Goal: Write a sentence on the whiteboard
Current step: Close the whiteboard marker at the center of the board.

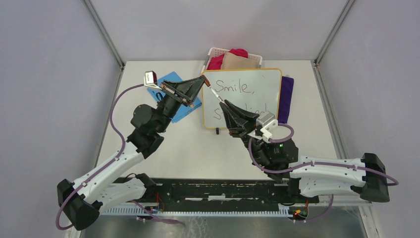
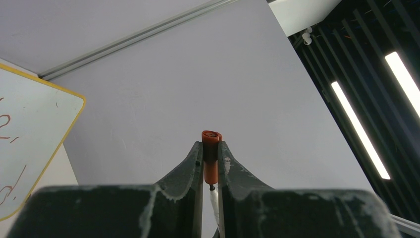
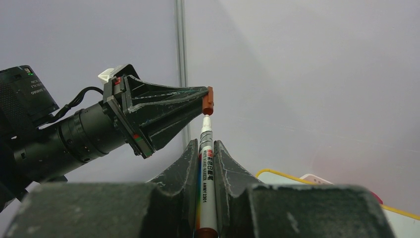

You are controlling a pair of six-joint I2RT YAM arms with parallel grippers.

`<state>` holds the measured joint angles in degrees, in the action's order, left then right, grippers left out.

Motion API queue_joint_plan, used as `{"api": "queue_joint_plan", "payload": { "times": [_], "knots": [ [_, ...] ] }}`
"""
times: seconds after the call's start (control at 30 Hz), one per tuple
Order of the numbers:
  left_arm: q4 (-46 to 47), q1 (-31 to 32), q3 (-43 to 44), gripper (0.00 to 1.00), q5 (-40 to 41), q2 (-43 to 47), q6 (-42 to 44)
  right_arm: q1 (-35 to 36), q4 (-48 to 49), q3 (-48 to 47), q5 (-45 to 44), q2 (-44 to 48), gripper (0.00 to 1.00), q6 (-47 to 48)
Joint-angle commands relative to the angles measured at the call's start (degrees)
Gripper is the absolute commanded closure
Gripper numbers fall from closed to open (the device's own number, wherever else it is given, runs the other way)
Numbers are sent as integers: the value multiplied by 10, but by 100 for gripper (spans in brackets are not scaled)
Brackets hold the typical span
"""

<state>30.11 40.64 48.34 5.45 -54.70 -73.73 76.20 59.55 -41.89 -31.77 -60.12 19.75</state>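
The whiteboard (image 1: 267, 82) lies at the table's back, with the sentence (image 1: 236, 88) in dark red. "Smile," reads in full; the line under it is mostly hidden behind my right gripper (image 1: 224, 104). That gripper is shut on a white marker (image 3: 207, 168) and points it up and to the left. My left gripper (image 1: 203, 79) is shut on the marker's orange cap (image 2: 211, 148) above the board's far left corner. The marker's tip sits right at the mouth of the cap (image 3: 208, 100). In the left wrist view a corner of the whiteboard (image 2: 29, 124) shows at the left.
A white basket (image 1: 214, 51) with red and tan cloths stands behind the board. A blue card (image 1: 190, 106) lies under the left gripper, left of the board. A purple cloth (image 1: 286, 96) lies along the board's right edge.
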Motion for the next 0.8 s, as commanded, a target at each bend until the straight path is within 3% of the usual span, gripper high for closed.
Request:
{"api": "queue_joint_plan", "payload": {
  "times": [0.0, 0.77],
  "knots": [
    [17, 4, 1, 98, -4, 11, -22, 3, 35, -23, -9, -2, 100, 3],
    [16, 13, -3, 98, -10, 11, -15, 3, 43, -24, -19, -7, 100, 12]
  ]
}}
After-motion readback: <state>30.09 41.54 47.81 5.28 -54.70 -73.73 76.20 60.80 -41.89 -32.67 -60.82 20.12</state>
